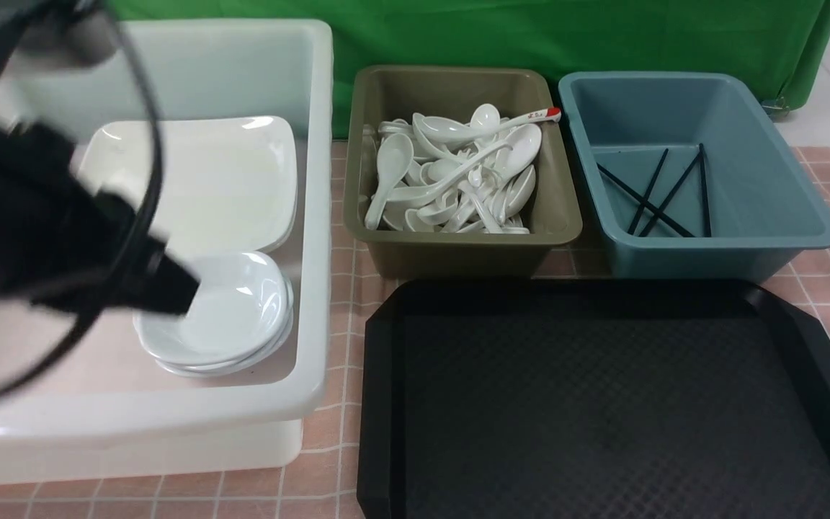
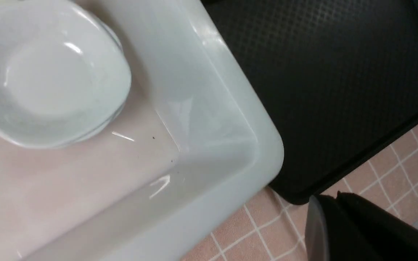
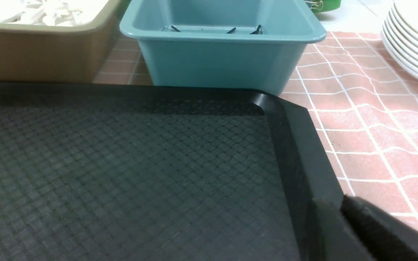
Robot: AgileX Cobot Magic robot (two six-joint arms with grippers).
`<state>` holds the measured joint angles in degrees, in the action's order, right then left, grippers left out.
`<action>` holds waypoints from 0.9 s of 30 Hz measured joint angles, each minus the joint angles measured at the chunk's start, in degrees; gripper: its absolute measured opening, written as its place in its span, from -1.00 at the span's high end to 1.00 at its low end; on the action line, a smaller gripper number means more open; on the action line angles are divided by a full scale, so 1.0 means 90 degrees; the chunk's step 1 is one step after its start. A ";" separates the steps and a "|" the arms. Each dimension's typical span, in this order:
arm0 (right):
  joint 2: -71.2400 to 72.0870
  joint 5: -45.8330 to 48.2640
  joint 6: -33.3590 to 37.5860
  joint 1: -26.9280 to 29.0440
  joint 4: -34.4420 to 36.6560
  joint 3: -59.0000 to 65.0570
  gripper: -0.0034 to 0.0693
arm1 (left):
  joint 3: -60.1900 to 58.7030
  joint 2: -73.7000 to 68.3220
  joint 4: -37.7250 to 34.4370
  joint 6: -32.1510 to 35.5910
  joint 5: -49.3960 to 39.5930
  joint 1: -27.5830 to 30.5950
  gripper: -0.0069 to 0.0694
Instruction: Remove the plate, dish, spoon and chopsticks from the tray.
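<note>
Dishes [image 1: 220, 317] are stacked just under the clenched left tool [image 1: 173, 287]; nothing is seen on the tray [image 1: 602, 295] beside it; the right tool's state cannot be told.

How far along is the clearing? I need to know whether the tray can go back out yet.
It looks finished. The tray shows only bare textured surface. A large plate and stacked small dishes sit in the white tub, spoons fill the olive tub, and chopsticks lie in the blue tub. Nothing visible is in hand; the left arm is over the white tub. Nothing appears left.
</note>
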<state>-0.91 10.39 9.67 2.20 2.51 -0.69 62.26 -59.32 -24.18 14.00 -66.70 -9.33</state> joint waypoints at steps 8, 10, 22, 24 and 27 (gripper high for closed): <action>0.0000 0.0000 0.0000 0.0000 0.0000 0.0000 0.52 | -0.2848 0.2684 -0.0045 0.0093 0.3006 0.0000 0.83; 0.0000 0.0000 0.0000 0.0000 0.0000 0.0000 0.51 | -0.3165 0.2986 -0.0084 0.0093 0.3472 0.0000 0.83; 0.0000 0.0000 0.0000 0.0000 0.0000 0.0000 0.40 | -0.4164 0.4560 -0.0333 0.0093 0.5071 0.0000 0.82; 0.0000 0.0000 0.0000 0.0000 0.0000 0.0000 0.39 | -0.4164 0.4573 -0.0309 0.0093 0.5071 0.0000 0.82; 0.0000 0.0000 0.0000 0.0000 0.0000 0.0000 0.37 | -0.4164 0.4579 -0.0160 0.0093 0.5094 0.0000 0.82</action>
<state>-0.91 10.39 9.67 2.20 2.51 -0.69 24.78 -18.11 -25.62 14.84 -20.86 -9.33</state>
